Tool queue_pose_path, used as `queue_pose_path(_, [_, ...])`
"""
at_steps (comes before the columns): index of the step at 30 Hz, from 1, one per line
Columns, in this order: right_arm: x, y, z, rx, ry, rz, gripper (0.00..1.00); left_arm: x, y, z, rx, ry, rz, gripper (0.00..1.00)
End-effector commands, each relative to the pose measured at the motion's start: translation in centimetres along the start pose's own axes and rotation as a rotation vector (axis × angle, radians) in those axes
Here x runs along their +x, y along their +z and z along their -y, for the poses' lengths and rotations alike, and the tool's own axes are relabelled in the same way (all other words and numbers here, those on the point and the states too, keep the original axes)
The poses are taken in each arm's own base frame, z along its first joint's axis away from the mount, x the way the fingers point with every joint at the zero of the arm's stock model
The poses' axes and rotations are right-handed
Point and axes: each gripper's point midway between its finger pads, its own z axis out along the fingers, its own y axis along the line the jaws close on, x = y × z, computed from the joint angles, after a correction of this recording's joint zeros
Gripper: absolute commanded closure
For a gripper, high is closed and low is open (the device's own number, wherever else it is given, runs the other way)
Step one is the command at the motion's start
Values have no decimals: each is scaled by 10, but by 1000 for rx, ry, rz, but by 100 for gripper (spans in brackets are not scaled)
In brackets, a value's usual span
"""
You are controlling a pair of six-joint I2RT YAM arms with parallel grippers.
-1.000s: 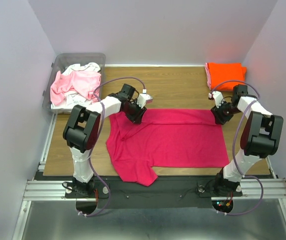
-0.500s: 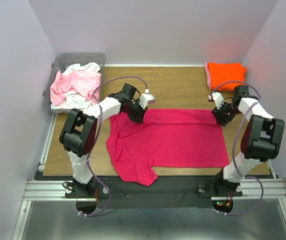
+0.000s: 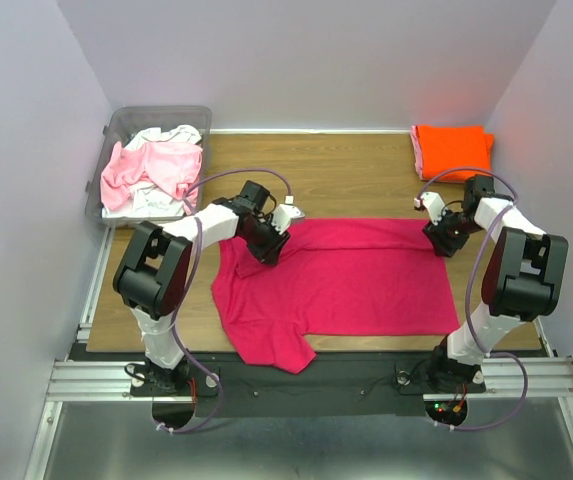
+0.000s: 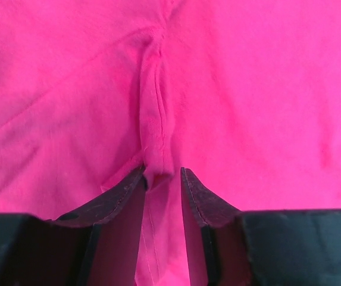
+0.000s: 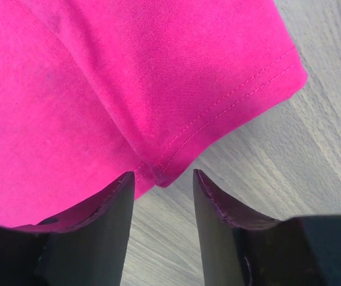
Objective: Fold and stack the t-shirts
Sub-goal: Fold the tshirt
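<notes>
Seen from above, the magenta t-shirt [image 3: 346, 285] lies spread across the middle of the worktop [image 3: 346, 180]. The left tool [image 3: 269, 248] is down on its left end and the right tool [image 3: 444, 242] at its far right corner. The wrist views give us the jaws up close. The left pair stand narrowly apart astride a raised crease of fabric. The right pair are part-open, with the stitched hem corner lying loose between them over bare wood. The overhead view alone shows us the folded orange t-shirt [image 3: 452, 150] in the far right corner and the pale shirts [image 3: 151, 165] heaped in the clear bin [image 3: 116, 125].
</notes>
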Motion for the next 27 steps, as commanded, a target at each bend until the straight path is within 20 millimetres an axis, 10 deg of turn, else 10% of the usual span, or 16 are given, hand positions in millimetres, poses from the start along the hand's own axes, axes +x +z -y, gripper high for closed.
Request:
queue_pose_path(1, [-8, -1, 8, 27, -37, 10, 53, 1, -23, 7, -30, 49, 4, 59])
queue_pose_path(16, [-6, -2, 7, 39, -51, 3, 98, 33, -50, -6, -162, 58, -71, 45])
queue_pose_path(27, [-7, -6, 10, 51, -61, 4, 99, 59, -53, -12, -199, 52, -166, 45])
